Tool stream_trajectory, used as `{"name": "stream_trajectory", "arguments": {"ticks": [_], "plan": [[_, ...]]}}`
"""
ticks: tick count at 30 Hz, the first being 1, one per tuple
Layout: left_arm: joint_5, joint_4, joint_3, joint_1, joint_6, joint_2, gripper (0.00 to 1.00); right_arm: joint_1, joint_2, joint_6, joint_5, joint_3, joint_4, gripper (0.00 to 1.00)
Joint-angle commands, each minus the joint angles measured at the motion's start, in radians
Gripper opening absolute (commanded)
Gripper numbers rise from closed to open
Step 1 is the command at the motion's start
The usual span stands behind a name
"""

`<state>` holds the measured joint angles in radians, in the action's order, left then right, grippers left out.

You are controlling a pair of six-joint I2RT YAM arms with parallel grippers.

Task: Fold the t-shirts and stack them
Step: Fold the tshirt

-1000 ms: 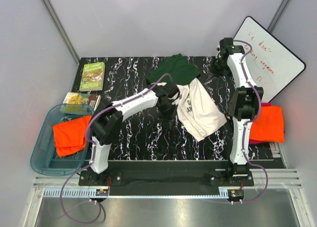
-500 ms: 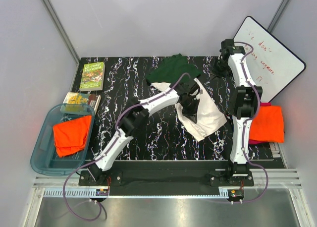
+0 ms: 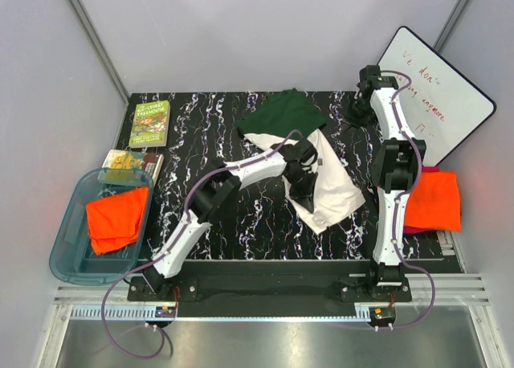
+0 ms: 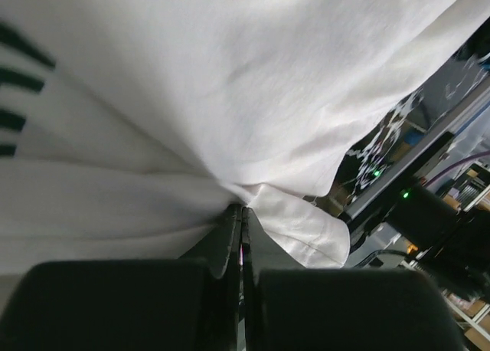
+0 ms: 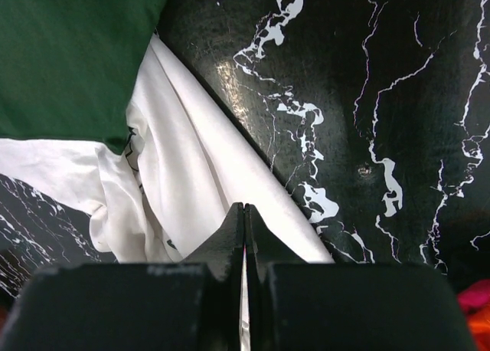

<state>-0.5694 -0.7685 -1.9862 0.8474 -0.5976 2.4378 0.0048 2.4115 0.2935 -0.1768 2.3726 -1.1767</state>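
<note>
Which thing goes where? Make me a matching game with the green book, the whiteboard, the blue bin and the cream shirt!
Things:
1. green book
2. whiteboard
3. blue bin
4. cream shirt

Places:
A. middle of the table
B. leaning at the far right
C. table's far left corner
D. off the table's left edge

Pairs: 1-C; 2-B; 3-D; 4-A
</note>
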Motion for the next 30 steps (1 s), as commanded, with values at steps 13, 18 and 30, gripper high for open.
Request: {"name": "stream_trajectory", "arguments": {"ticks": [13,18,30], "plan": [[0.302,-0.278,0.705,-0.076,0.239,-0.422,0.00,0.101,-0.026,-0.036,-0.059,-0.055,0.000,0.01],[0.348,-0.308,0.768,-0.076,0.252,-0.537,0.00,0.213,0.058,-0.014,-0.066,0.042,0.000,0.01],[0.532,-0.325,0.537,-0.085,0.233,-0.743,0.00,0.285,0.251,0.082,-0.090,0.280,0.052,0.01]]}}
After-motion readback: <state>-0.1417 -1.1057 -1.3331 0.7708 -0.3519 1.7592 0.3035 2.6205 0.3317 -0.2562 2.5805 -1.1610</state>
